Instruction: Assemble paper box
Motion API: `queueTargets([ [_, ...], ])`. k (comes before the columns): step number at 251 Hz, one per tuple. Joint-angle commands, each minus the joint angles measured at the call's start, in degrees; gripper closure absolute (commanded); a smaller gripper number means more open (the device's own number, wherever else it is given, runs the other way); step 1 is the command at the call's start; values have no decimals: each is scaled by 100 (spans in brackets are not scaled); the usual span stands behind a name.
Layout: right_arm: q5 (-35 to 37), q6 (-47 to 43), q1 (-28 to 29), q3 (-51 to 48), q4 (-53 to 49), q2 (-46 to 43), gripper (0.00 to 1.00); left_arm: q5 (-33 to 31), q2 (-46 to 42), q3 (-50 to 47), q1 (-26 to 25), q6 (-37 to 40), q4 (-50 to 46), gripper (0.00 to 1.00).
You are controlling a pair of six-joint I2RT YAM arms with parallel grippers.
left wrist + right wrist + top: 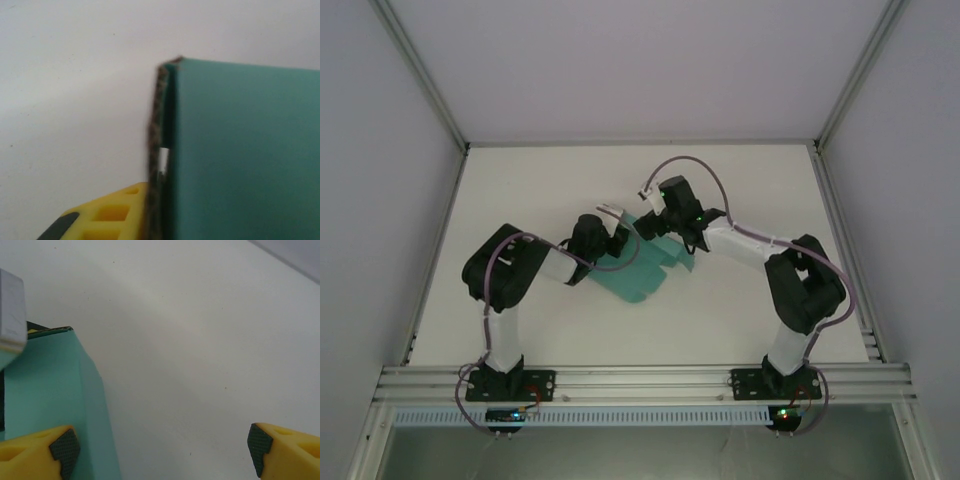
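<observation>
At mid-tabletop [540,180], the teal paper box [645,272] lies between both arms. Right claw [160,445] spread wide, one yellow finger [42,450] at the card (the other over bare surface). Left claw [620,228] hugs the card's edge; whether it's apart or clamped, can't tell.

Soft, even light falls from overhead in the top view. The white table [740,190] reads bright with a faint lilac cast, and only pale, blurry shadows lie just beside the paper box [645,272]. From the left wrist, the box sits too close to focus: its face is a smooth teal blur and its left edge is fuzzy and dark. From the right wrist, the table right of the box has soft, broad shadows across it. The right gripper [162,445] has crisp pads [65,447], while a grey shape [11,310] above the box is smeared.
</observation>
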Motion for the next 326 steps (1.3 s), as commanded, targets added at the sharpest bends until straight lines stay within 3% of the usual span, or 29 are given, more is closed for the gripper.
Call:
queueTargets([
  [1, 729, -275, 185, -274, -469, 429, 9, 94, -311, -174, -67, -123, -446, 67],
  [70, 796, -84, 211, -358, -438, 404, 9, -425, -796, -259, -10, -199, -846, 61],
  [105, 689, -75, 201, -300, -480, 408, 9, -557, -719, -197, 30, -197, -788, 66],
  [175, 636, -50, 141, -248, -567, 434, 8, -669, -902, -233, 137, -67, -939, 66],
  [210, 557, -53, 141, -233, -576, 467, 9, -754, -939, -311, 172, -95, -834, 76],
  [248, 462, -78, 147, -144, -630, 570, 9, -523, -709, -91, 174, -93, -751, 77],
  [283, 484, -85, 141, -85, -699, 652, 9, -529, -487, 152, 179, -106, -630, 87],
  [305, 443, -91, 134, -76, -744, 663, 9, -495, -374, 317, 177, -143, -736, 100],
  [326, 514, -38, 123, -69, -749, 631, 9, -470, -319, 388, 162, -165, -796, 100],
])
